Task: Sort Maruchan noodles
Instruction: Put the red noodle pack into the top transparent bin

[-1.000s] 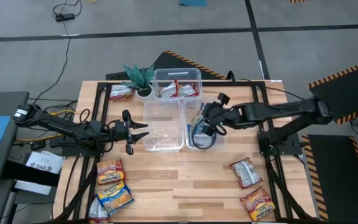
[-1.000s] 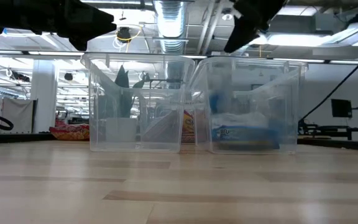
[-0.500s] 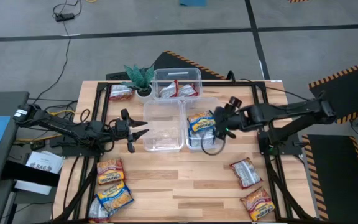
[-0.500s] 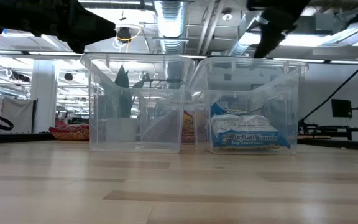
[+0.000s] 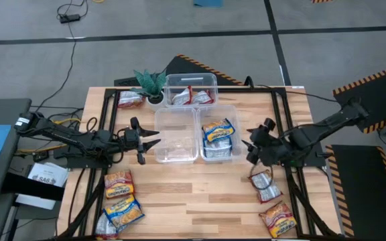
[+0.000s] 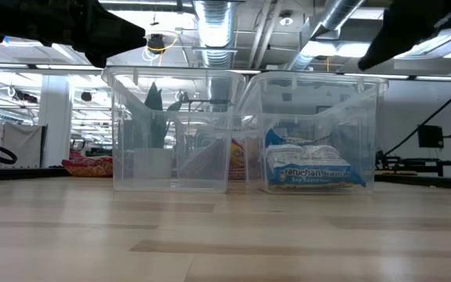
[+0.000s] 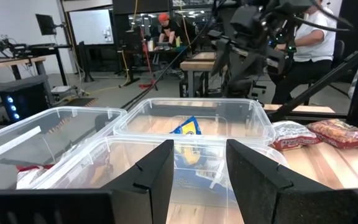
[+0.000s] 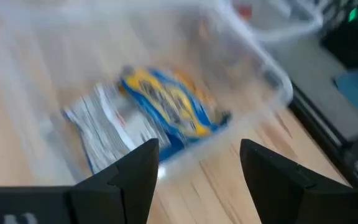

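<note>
The blue-and-silver noodle packets (image 5: 218, 131) lie flat in the right clear bin (image 5: 234, 155), also seen in the low view (image 6: 313, 167) and the blurred right wrist view (image 8: 166, 102). My right gripper (image 5: 252, 148) (image 8: 197, 168) is open and hovers just right of that bin, above the table. A red-and-silver packet (image 5: 265, 186) and a red-orange one (image 5: 277, 219) lie flat near the right near corner. A red-orange packet, a blue-and-yellow one and a red-and-silver one lie near the left near corner. My left gripper (image 5: 149, 139) (image 7: 197, 167) waits open, left of the empty middle bin (image 5: 177, 155).
The far bin (image 5: 191, 79) holds red packets (image 5: 193, 97). A green potted plant (image 5: 151, 83) and one more red packet (image 5: 129, 100) sit at the far left. Bare wood runs along the near edge between the packet groups. People work at benches beyond the table in the left wrist view.
My right gripper has drawn back out from over the right bin, toward the table's right and near edges. The blue-and-silver packet, a blur inside that bin one second ago, now lies still on the bin's floor.
</note>
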Motion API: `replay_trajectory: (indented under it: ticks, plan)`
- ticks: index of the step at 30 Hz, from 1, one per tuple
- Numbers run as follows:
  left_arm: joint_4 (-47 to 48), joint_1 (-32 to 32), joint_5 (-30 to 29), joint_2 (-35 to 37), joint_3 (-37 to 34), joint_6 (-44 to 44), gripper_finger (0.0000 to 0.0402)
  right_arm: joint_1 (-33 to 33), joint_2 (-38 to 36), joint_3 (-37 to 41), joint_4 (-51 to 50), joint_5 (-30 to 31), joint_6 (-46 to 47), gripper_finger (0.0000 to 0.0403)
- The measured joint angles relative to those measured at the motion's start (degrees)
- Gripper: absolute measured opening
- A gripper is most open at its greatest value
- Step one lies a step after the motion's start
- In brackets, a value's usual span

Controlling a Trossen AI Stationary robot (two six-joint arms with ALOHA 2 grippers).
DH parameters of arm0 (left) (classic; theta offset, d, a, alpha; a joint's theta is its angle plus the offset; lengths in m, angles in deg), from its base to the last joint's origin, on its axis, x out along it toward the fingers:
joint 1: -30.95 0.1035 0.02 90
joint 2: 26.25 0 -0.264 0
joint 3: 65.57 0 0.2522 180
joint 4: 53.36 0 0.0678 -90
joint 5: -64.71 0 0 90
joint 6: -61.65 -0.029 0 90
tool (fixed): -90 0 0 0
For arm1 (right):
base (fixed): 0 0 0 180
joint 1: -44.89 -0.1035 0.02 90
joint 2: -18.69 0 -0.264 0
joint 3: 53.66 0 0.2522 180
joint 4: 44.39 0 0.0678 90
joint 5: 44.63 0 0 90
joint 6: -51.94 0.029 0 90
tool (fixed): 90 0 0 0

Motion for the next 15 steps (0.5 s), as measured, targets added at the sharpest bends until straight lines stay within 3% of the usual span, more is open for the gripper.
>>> replay_trajectory:
  ticks: [4, 9, 12, 15]
  plan:
    - [-0.02, 0.0, 0.02, 0.0, 0.0, 0.03, 0.0138, -4.43, -4.1, 7.03, 15.1, 6.24, -5.28, 0.0249]
    - [-0.07, 0.0, 0.11, 0.0, 0.0, 0.07, 0.0138, -4.98, -5.88, 13.92, 35.83, 6.08, -18.78, 0.0249]
    - [-0.09, 0.0, 0.15, 0.0, 0.0, 0.04, 0.0138, -3.61, -5.92, 16.38, 46.77, 0.57, -27.4, 0.0249]
    - [-0.11, 0.0, 0.15, 0.0, 0.0, 0.03, 0.0138, -1.03, -5.92, 18.25, 55.75, -9.49, -34.0, 0.0249]
